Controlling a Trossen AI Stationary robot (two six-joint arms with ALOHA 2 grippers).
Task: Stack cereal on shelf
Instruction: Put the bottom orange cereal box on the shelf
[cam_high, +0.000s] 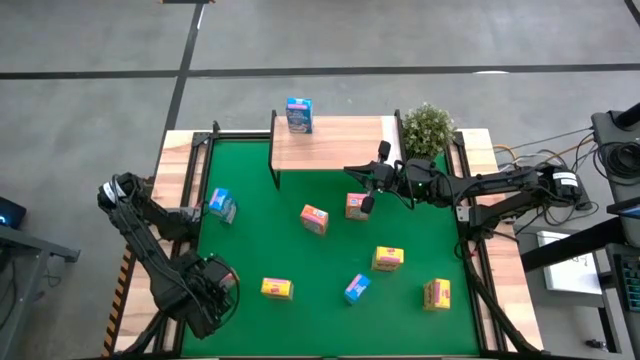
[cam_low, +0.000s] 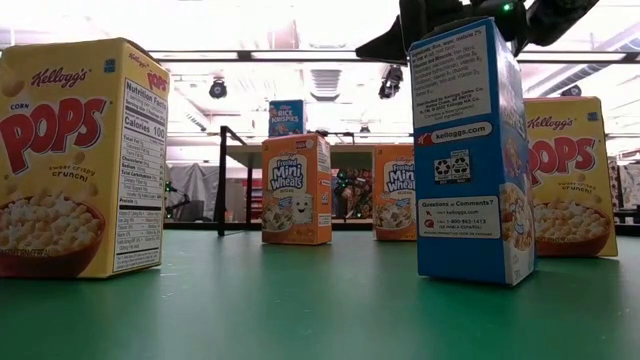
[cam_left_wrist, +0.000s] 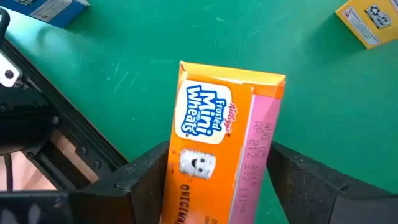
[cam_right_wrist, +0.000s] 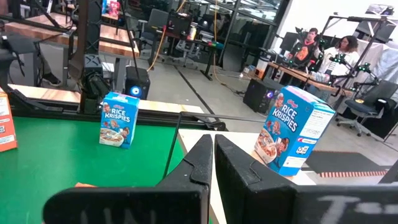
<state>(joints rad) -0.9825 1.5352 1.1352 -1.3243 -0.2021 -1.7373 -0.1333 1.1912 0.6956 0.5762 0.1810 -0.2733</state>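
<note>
My left gripper (cam_high: 215, 283) is at the mat's near left corner, closing on an orange cereal box (cam_left_wrist: 217, 124) that its body hides in the high view. Two more orange boxes (cam_high: 314, 218) (cam_high: 356, 205) stand mid-mat. A blue box (cam_high: 298, 115) stands on the light-wood shelf (cam_high: 340, 140) at its left end. Other blue boxes (cam_high: 220, 205) (cam_high: 357, 288) and three yellow ones (cam_high: 277, 289) (cam_high: 388, 258) (cam_high: 437, 293) are on the mat. My right gripper (cam_high: 352, 174) is shut and empty at the shelf's front edge, its fingers (cam_right_wrist: 198, 163) pointing toward the table's left. My left gripper has the orange box between its two fingers, one finger (cam_left_wrist: 146, 171) beside the printed front and the other (cam_left_wrist: 292, 171) on the opposite side beyond the pink face (cam_left_wrist: 258, 155). The fingers lie along the box's length, and its free end (cam_left_wrist: 231, 71) sticks out past them. Whether it is clear of the mat cannot be told.
A green potted plant (cam_high: 428, 128) stands at the shelf's right end. The green mat (cam_high: 290, 250) is framed by black rails on a wooden table. In the low view a yellow box (cam_low: 80, 160) and a blue box (cam_low: 470, 150) stand close to the near edge. People sit in the room beyond.
</note>
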